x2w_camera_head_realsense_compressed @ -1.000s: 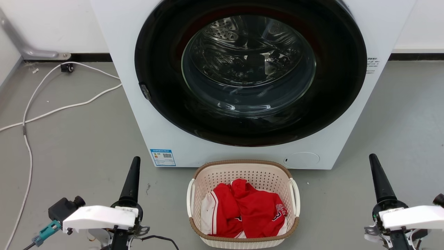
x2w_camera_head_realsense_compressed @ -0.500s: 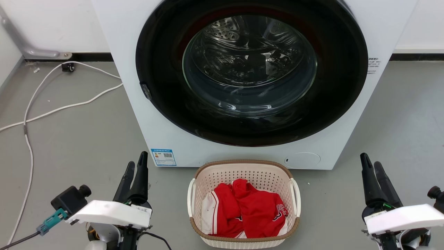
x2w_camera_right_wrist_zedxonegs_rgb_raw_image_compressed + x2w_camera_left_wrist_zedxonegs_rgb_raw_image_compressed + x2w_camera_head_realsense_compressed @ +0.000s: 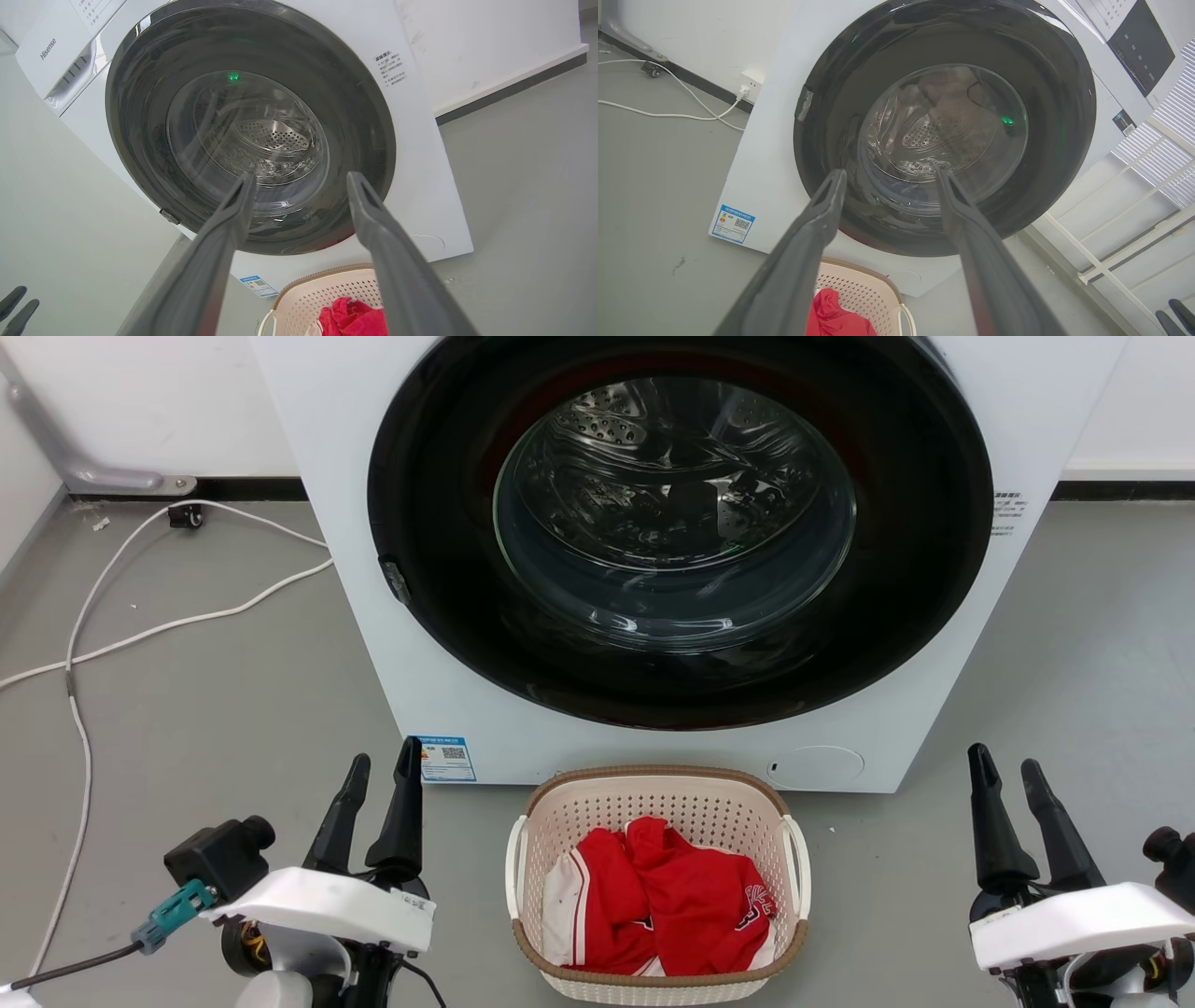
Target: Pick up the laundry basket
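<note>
Head view: the laundry basket (image 3: 653, 772) sits between the left gripper (image 3: 384, 753) and right gripper (image 3: 1004, 759), both spread wide, seemingly touching neither.

The cream perforated laundry basket (image 3: 658, 887), brown-rimmed with white side handles, sits upright on the floor, holding red clothing

White washer (image 3: 681, 551) stands on grey floor (image 3: 215, 709) against a white wall (image 3: 140, 401)
</note>
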{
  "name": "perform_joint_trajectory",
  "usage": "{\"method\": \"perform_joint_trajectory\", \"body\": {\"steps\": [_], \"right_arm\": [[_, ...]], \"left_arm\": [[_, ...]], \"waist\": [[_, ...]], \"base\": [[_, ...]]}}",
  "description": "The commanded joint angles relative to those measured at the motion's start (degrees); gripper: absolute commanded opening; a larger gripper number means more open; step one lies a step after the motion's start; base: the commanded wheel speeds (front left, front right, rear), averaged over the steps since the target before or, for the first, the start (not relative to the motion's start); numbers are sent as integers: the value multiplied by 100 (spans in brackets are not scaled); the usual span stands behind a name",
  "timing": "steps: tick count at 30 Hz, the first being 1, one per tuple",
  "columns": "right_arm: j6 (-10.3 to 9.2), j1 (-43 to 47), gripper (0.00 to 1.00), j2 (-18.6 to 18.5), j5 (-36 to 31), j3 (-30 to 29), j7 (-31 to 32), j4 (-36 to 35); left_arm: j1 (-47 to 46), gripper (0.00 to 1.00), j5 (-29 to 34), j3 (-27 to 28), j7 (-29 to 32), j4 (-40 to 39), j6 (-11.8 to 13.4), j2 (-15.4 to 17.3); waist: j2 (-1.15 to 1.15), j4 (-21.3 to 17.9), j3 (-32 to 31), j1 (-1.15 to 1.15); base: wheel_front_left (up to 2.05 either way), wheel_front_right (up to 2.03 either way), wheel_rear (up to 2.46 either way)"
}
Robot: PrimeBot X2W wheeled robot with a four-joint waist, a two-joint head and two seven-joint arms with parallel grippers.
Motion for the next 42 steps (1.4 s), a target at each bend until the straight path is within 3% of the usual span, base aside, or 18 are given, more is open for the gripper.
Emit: {"method": "perform_joint_trajectory", "body": {"steps": [1, 19, 42], "right_arm": [[1, 2, 100, -5, -181, -8, -52, -109], [1, 116, 100, 1, -1448, 50, -161, -193], [1, 319, 100, 9, -2553, 67, -186, -371]], "left_arm": [[-159, 100, 188, -24, -54, -84, 1, 48], [-149, 100, 1427, -149, -330, -44, 34, 45], [-135, 100, 2584, -223, -617, 102, 116, 10]], "waist": [[0, 0, 3, 0], [0, 16, -10, 0], [0, 10, -32, 0]], "base": [[0, 0, 0], [0, 0, 0], [0, 0, 0]]}}
